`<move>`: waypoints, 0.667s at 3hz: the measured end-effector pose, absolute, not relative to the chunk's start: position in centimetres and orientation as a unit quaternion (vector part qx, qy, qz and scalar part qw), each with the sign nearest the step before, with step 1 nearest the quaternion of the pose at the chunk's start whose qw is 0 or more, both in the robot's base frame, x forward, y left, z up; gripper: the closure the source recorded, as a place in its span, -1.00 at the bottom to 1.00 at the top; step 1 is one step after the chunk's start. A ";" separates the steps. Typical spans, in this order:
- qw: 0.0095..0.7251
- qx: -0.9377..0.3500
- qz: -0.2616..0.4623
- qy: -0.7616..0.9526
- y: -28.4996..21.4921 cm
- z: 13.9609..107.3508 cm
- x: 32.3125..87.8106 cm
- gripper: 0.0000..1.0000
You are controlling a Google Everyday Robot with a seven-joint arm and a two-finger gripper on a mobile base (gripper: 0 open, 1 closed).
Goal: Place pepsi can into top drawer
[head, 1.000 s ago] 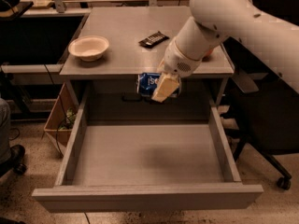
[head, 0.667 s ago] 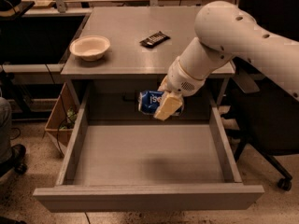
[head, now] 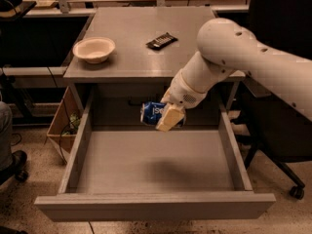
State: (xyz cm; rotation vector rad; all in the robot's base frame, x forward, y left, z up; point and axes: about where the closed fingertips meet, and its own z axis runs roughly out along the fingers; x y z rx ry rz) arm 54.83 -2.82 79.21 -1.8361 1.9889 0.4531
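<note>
The pepsi can [head: 151, 113] is blue with white lettering and lies sideways in my gripper [head: 165, 117]. The gripper is shut on the can, one pale finger [head: 170, 117] crossing its front. It hangs in the air over the back part of the open top drawer [head: 156, 167], just below the table's front edge. The drawer is pulled far out, grey, with low side walls and a flat front panel [head: 156, 206]. My white arm [head: 234, 57] reaches in from the right.
On the grey tabletop [head: 146, 33] stand a cream bowl [head: 94, 49] at the left and a dark wrapped snack bar [head: 161, 41] near the middle. A cardboard box [head: 63, 126] sits on the floor at the left. A dark office chair [head: 282, 106] stands at the right.
The gripper with the can has moved down and slightly forward, from the table's front edge to lower over the drawer's back part. The arm has moved down too.
</note>
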 end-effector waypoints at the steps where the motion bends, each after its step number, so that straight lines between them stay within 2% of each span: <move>1: 0.189 -0.643 0.187 0.718 -1.8 74.7 55.7 1.00; 2: 0.183 -0.630 0.209 0.726 -1.4 70.6 55.8 1.00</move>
